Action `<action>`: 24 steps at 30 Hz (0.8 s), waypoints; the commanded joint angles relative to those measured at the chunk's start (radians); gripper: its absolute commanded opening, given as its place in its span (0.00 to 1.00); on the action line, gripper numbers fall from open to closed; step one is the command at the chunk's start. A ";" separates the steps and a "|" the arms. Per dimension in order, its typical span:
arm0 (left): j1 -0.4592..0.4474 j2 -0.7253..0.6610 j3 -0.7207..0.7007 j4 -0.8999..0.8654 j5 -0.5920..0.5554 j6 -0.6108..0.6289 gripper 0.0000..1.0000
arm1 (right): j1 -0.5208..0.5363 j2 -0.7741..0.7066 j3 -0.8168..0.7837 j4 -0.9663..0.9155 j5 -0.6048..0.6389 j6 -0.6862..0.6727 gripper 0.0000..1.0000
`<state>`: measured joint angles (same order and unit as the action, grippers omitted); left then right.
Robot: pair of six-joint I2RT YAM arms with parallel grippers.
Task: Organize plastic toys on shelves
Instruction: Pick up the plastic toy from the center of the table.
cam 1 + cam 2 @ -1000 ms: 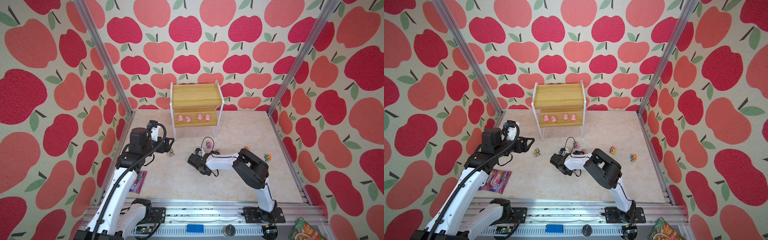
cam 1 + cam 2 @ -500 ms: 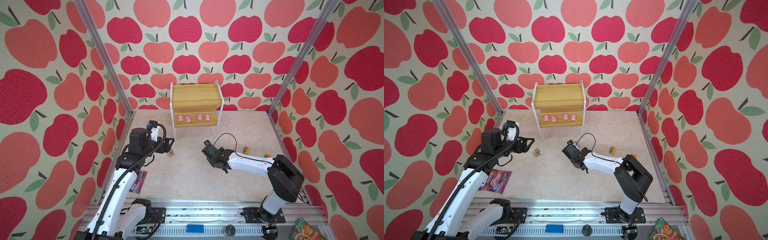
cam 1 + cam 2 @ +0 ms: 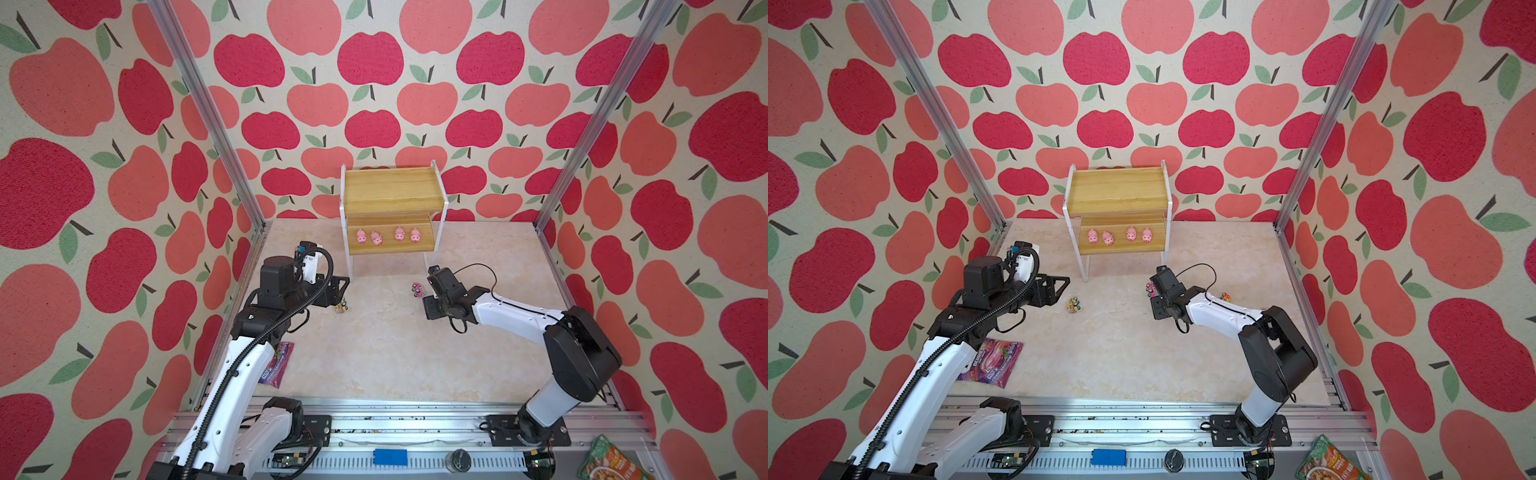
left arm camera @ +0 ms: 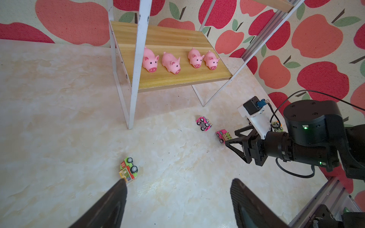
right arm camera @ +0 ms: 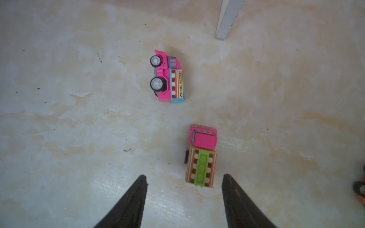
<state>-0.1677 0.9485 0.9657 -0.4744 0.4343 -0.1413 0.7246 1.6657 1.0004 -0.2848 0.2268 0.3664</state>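
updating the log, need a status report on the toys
Left end effector open, empty; right end effector open, empty. Four pigs on lower shelf, five trucks on table. Upright pink truck just ahead of right one, path clear.

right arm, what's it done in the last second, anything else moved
The right arm unfolded, carrying the right gripper toward the rack, to a pink-green truck just ahead of its open jaws; nothing gripped. The left gripper, pigs and green truck stayed put.
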 commanded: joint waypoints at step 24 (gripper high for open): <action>-0.004 -0.018 -0.016 0.001 -0.013 0.011 0.85 | -0.050 0.072 0.035 0.035 0.010 -0.037 0.29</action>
<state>-0.1684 0.9485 0.9653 -0.4744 0.4305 -0.1398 0.6800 1.7832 1.0374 -0.2401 0.2230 0.3542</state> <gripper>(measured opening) 0.847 0.304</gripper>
